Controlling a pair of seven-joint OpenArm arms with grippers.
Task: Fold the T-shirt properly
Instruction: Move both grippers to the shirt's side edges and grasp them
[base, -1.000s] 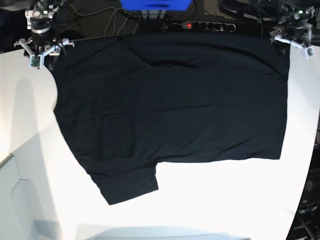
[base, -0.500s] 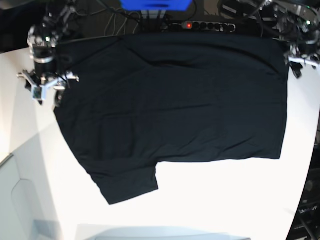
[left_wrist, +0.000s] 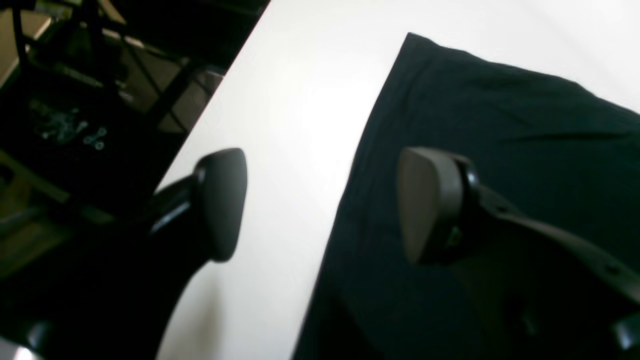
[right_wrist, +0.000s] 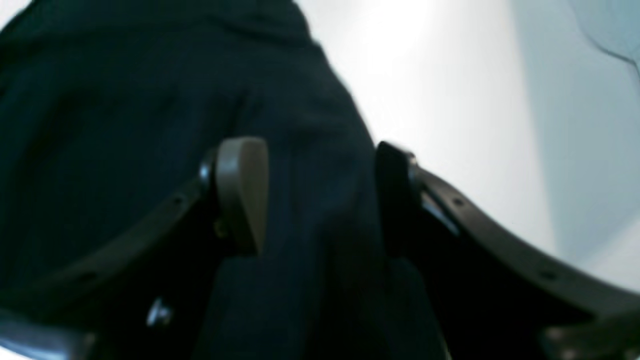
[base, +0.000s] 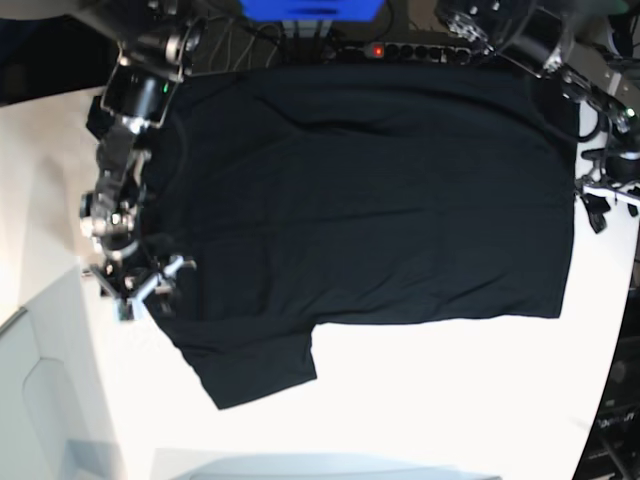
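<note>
T-shirt (base: 370, 190), flat on table (base: 450, 400); right gripper (right_wrist: 320, 195) spread astride edge, left gripper (left_wrist: 322, 205) spread: pinch hem squarely, both layers.

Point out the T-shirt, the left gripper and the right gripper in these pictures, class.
T-shirt (base: 370, 200), base view, middle of the black cloth.
left gripper (left_wrist: 320, 205), left wrist view, gap between open fingertips, over the shirt's edge.
right gripper (right_wrist: 320, 195), right wrist view, between open fingertips, over the shirt's edge.

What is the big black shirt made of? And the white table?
The T-shirt looks like soft matte cloth: it lies limp with small wrinkles and folds. The table looks like a hard, smooth white board, slightly glossy, since light glares off it. Exactly which material is hard to tell.
</note>
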